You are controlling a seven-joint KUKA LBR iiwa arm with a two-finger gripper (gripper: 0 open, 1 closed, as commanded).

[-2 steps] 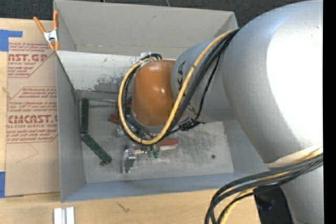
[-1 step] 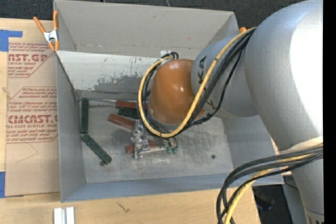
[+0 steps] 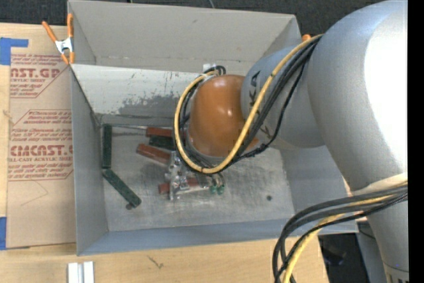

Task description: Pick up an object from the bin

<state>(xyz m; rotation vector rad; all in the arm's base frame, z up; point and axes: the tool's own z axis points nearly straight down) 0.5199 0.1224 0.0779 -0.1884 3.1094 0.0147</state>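
Several sticks lie mid-floor in the bin; the gripper sits low at a reddish-brown stick, likely the grasping step. Open or closed, I cannot tell; next needs a clean lift.

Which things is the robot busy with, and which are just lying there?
Busy with: gripper, low on the bin floor; small red-brown piece right by it.
Just lying: dark green bar by the left wall; slanted dark green bar; red-brown bars further back.
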